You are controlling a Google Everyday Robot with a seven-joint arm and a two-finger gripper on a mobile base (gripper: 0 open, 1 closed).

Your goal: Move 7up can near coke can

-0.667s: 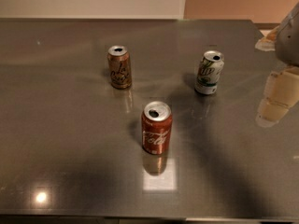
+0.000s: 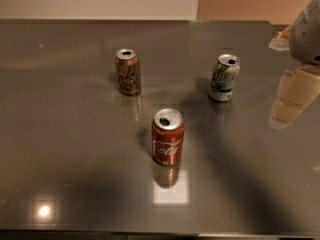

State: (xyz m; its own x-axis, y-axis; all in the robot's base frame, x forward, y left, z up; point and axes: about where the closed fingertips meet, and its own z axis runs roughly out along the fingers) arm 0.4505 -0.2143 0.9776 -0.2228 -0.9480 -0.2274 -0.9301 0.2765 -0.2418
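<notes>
Grey tabletop (image 2: 75,174) bears 7up can (image 2: 224,77), coke can (image 2: 168,137) and tan can (image 2: 128,72), well apart; gripper (image 2: 292,101) at right, open and empty.

The white-green 7up can (image 2: 223,77) stands upright at 1 o'clock from the red coke can (image 2: 168,137), apart. The gripper (image 2: 294,100) hangs at 3 o'clock of the 7up can.

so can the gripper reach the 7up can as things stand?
Probably yes. The gripper hangs at the right edge, right of the 7up can, nothing standing between them. The coke can and tan can sit further left, off that path.
</notes>
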